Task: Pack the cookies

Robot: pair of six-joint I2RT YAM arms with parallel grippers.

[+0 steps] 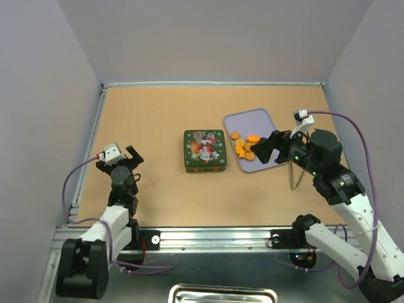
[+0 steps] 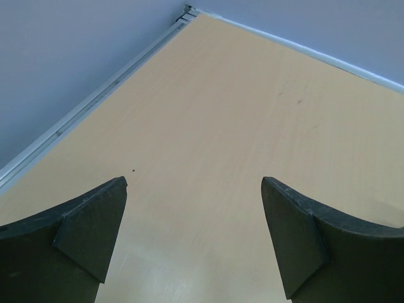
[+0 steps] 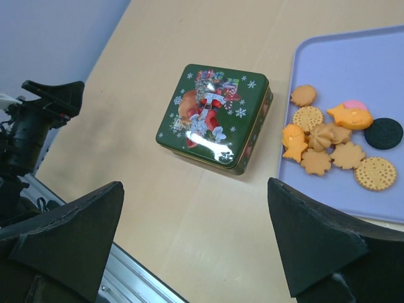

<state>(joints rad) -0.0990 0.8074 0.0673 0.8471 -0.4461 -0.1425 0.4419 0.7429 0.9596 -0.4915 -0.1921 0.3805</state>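
Several cookies [image 1: 243,146], mostly orange rounds and flower shapes with one black [image 3: 383,133] and one pink-topped [image 3: 350,115], lie on a lilac tray [image 1: 252,120]. They also show in the right wrist view [image 3: 328,142]. A closed green Christmas tin [image 1: 204,150] sits left of the tray, also in the right wrist view [image 3: 214,117]. My right gripper [image 1: 265,149] is open and empty, hovering over the tray's near edge. My left gripper [image 1: 131,158] is open and empty above bare table at the left.
Grey walls close in the wooden table [image 1: 158,120] on three sides. A metal rail [image 1: 208,237] runs along the near edge. A steel tray [image 1: 222,294] lies below it. The left wrist view shows only table and the wall corner [image 2: 189,12].
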